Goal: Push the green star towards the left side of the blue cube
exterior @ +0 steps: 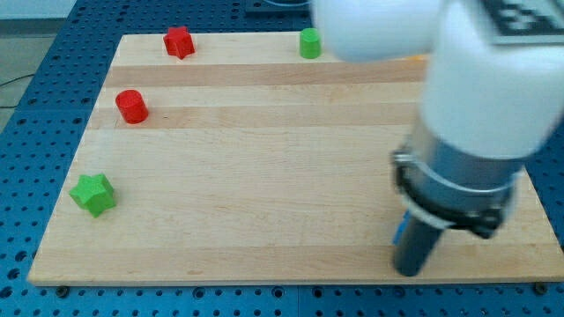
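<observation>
Green star [93, 194] far off toward the view's left from my tip [411, 269], well apart, untouched. Tip bare, pressing on nothing, down near the board's [264, 176] bottom right. Sliver of blue cube [401, 227] just beside the rod, mostly hidden.

star [93, 194]: green
cylinder [132, 106]: red
red block [179, 41]: red
green block [309, 43]: green
board [264, 194]: pale wood, banded
my rod [414, 251]: dark
my arm [476, 79]: white over grey
</observation>
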### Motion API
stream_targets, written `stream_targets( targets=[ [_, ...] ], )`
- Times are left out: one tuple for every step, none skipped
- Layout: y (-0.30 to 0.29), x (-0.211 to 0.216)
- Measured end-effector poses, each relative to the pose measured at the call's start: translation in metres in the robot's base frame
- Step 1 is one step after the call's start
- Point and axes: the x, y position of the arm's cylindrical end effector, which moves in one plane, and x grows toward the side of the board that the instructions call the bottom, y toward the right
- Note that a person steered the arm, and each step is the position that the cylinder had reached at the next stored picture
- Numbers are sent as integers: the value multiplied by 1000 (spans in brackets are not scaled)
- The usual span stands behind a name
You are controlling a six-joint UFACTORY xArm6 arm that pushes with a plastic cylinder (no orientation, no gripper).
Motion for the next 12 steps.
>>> stream_targets(
  targets=[
    [2, -21],
    [-91, -19],
    [-227, -12],
    [-372, -4],
    [-440, -19],
    [-432, -64],
    [-425, -110],
    [-326, -93],
    [-380, -93],
    [-416, -69],
    [-327, -70],
    [-248, -59]
  ],
)
